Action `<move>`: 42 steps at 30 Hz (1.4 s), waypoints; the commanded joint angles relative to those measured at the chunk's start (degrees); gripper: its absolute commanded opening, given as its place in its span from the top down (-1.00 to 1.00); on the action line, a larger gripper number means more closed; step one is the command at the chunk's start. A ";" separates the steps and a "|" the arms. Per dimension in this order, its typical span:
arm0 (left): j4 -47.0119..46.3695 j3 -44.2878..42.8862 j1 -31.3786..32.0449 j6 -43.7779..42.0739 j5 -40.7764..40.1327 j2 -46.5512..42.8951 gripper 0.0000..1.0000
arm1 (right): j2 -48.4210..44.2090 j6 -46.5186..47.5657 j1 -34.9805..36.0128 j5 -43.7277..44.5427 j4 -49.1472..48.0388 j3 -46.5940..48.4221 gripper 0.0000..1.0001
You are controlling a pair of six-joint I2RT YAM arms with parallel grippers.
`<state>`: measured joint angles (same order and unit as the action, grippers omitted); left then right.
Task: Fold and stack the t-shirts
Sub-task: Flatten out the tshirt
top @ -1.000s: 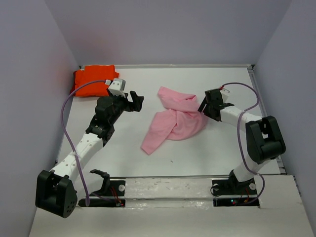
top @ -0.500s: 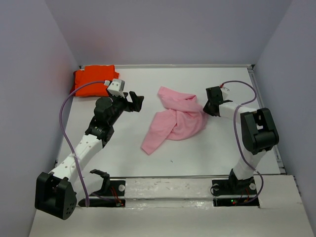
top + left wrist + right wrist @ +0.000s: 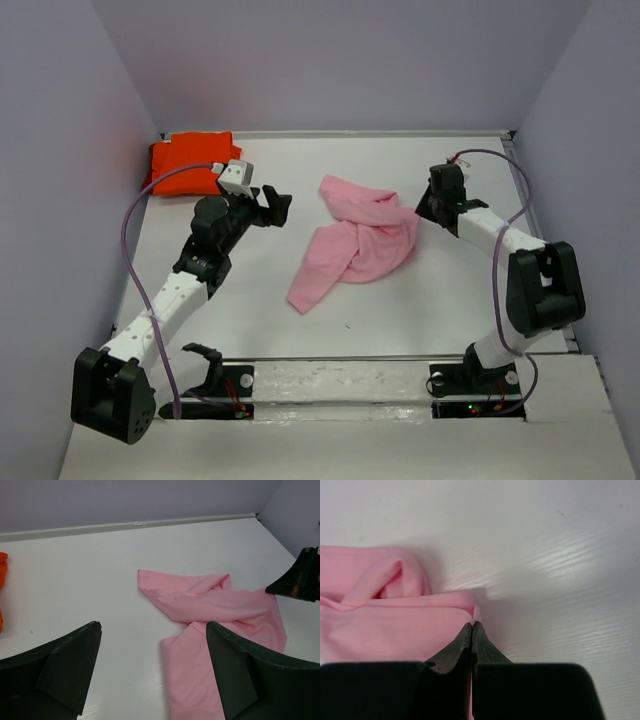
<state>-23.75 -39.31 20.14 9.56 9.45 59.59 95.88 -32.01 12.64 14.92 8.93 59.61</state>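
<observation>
Currently, from my remote station, I read the scene as follows. The orange t-shirt [image 3: 190,165] lies folded in the far left corner of the counter [image 3: 440,300], against the back wall. The left claw [image 3: 278,206] hovers just right of it, near but not touching. Its jaws stand wide apart and hold nothing. The left wrist view looks between the two fingers [image 3: 70,670] toward the middle of the counter.

The pink t-shirt [image 3: 360,240] lies crumpled at centre, well right of the left claw. One narrow tail runs toward the near left, and the bulk is bunched toward the far right.

The right claw [image 3: 424,207] sits at the right edge of the pink t-shirt. In the right wrist view its jaws are fully closed, tips together, with a thin fold of the shirt's hem pinched between them. The rest of the cloth spreads to the left of the tips.
</observation>
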 commanded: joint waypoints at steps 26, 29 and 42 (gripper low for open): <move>8.17 -4.36 34.91 17.16 -15.40 8.42 -0.48 | -32.86 8.02 -0.43 -6.92 12.87 12.10 1.00; 17.74 -10.50 44.07 14.70 -22.77 16.14 -0.57 | -32.16 7.84 -0.43 -7.18 12.87 11.84 1.00; 27.44 -10.44 55.71 16.19 -35.81 30.40 -0.57 | -32.07 7.23 -0.43 -7.36 12.34 10.61 1.00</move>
<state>0.34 -49.41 75.11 24.93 -19.11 88.42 64.75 -24.88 12.64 8.29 22.55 70.08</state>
